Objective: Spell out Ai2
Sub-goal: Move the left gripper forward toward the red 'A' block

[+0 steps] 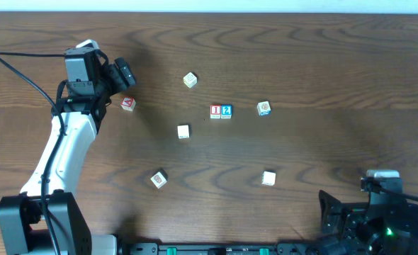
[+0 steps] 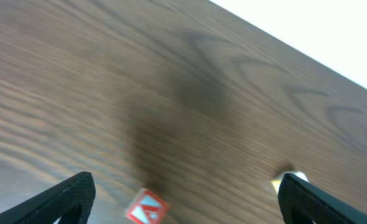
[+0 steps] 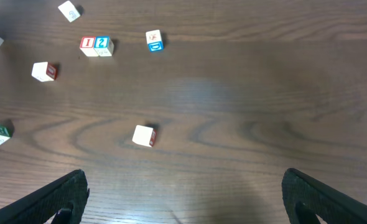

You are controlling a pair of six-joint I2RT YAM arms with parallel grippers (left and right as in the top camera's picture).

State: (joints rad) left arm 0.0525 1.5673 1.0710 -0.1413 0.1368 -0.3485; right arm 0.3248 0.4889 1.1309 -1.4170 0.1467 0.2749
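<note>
A red "A" block (image 1: 127, 104) lies on the wooden table at the left, just below my left gripper (image 1: 122, 74), which is open and empty; the block also shows between the fingers in the left wrist view (image 2: 146, 208). A red "I" block (image 1: 215, 111) and a blue "2" block (image 1: 226, 111) sit side by side, touching, in the middle; they also show in the right wrist view, the "I" block (image 3: 88, 44) and the "2" block (image 3: 102, 44). My right gripper (image 1: 368, 216) is open and empty at the bottom right corner.
Several other letter blocks lie scattered: a pale one (image 1: 190, 79) at the back, a blue-marked one (image 1: 263, 108) right of the pair, one (image 1: 183, 131) below centre, one (image 1: 159, 178) at the front left, one (image 1: 268, 178) at the front right.
</note>
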